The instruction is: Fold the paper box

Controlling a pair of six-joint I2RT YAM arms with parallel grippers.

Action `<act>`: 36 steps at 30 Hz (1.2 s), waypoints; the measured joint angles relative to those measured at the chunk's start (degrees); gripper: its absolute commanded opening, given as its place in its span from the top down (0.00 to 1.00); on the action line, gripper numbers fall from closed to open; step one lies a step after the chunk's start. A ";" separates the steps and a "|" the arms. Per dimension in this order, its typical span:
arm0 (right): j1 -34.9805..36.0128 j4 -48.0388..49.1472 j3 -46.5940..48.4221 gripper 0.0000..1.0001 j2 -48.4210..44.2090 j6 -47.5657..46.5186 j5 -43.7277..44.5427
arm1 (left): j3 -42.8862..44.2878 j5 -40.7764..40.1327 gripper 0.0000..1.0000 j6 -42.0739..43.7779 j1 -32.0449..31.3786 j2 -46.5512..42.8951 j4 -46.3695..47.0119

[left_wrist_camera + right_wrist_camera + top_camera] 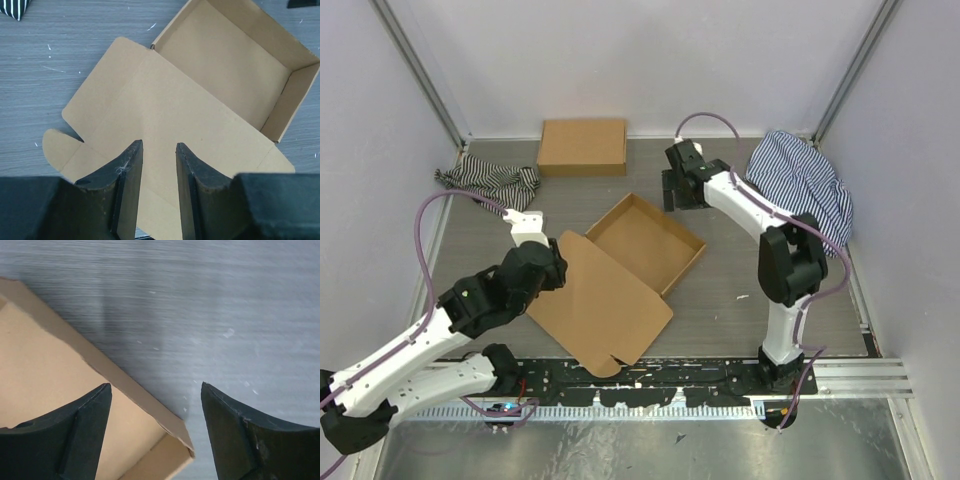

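Paper box (620, 270), judged light and easily creased, is best pinched at the lid edge beneath the empty, slightly parted left gripper (159, 145).

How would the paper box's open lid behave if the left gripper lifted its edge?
Likely light: the paper box is thin cardboard. The lid would probably swing at its crease rather than lift the tray. Its rounded corner tab may flop.
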 measured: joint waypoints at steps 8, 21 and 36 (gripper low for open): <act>1.60 1.57 8.31 0.24 8.76 -13.73 -12.22 | -3.02 1.18 0.61 -0.87 0.00 -0.87 0.00; 1.51 1.42 14.05 0.57 18.62 -17.31 -16.46 | -5.99 2.97 0.62 -1.70 0.00 -3.69 -0.02; 1.55 4.81 -16.22 0.99 -0.55 2.71 -12.74 | -5.99 3.48 0.64 -4.20 0.00 -4.50 -0.44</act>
